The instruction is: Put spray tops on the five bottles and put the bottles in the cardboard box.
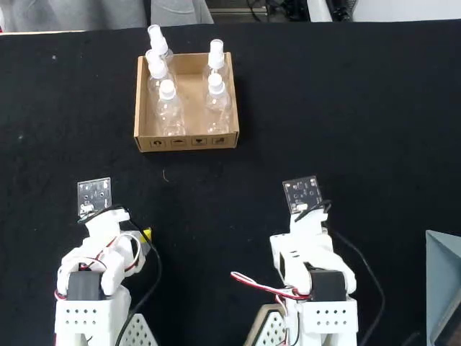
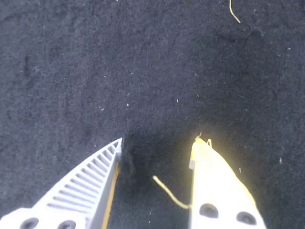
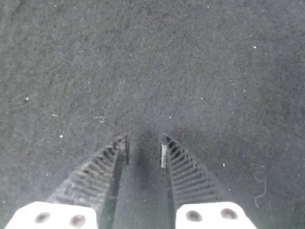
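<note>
From above, five bottles [image 1: 167, 108] with spray tops [image 1: 167, 89] are standing inside the cardboard box [image 1: 186, 143]. The left arm [image 1: 101, 252] and right arm [image 1: 313, 252] are sitting folded, well apart from the box. At the left wrist, the jaws are gaping wide, empty, over bare surface [image 2: 143, 71]. At the right wrist, the jaws are hanging slightly parted, also empty. The task is looking finished, and I'd judge that nothing is left to grasp.

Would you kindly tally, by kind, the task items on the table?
Bottles with spray tops: 5
Cardboard box: 1
Total: 6
</note>
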